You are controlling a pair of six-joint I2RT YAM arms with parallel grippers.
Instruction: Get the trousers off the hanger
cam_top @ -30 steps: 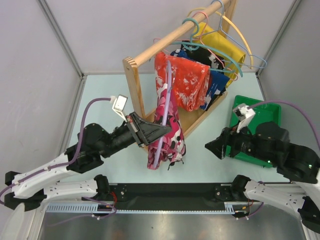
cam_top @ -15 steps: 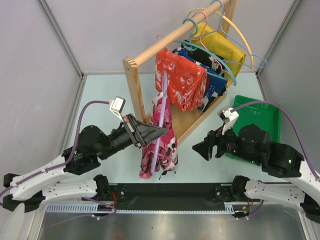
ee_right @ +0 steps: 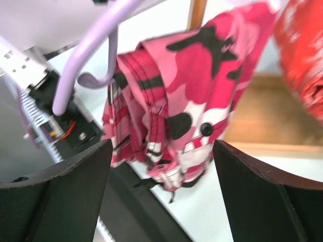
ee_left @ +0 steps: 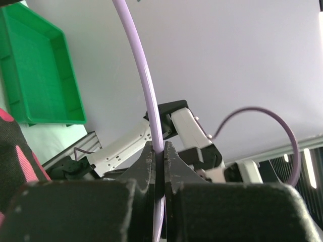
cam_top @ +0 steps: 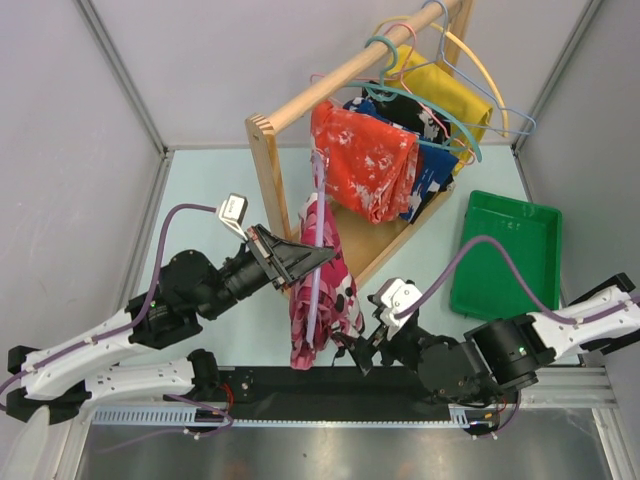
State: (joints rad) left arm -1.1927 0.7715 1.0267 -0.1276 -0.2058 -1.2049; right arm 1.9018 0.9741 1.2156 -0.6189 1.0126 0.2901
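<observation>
The pink camouflage trousers (cam_top: 325, 290) hang folded over the pale lilac hanger (cam_top: 318, 235), held off the rack above the table. My left gripper (cam_top: 322, 257) is shut on the hanger's thin bar (ee_left: 151, 101), seen close between its fingers in the left wrist view. My right gripper (cam_top: 362, 355) is open and empty, well above the table toward its front edge, just right of the trousers' lower end. In the right wrist view the trousers (ee_right: 186, 106) fill the space ahead between the wide-apart fingers, with the hanger's hook (ee_right: 86, 55) at upper left.
A wooden rack (cam_top: 340, 75) stands behind, holding an orange-red speckled garment (cam_top: 365, 165), a blue-black-white one (cam_top: 430, 165) and a yellow one (cam_top: 445, 90) on teal and pink hangers. A green tray (cam_top: 505, 255) sits at the right. The black base rail (cam_top: 330, 385) lies below the trousers.
My right arm has swung from beside the green tray leftward and forward to just right of the trousers' lower end. My left gripper still holds the hanger, with the trousers swinging slightly.
</observation>
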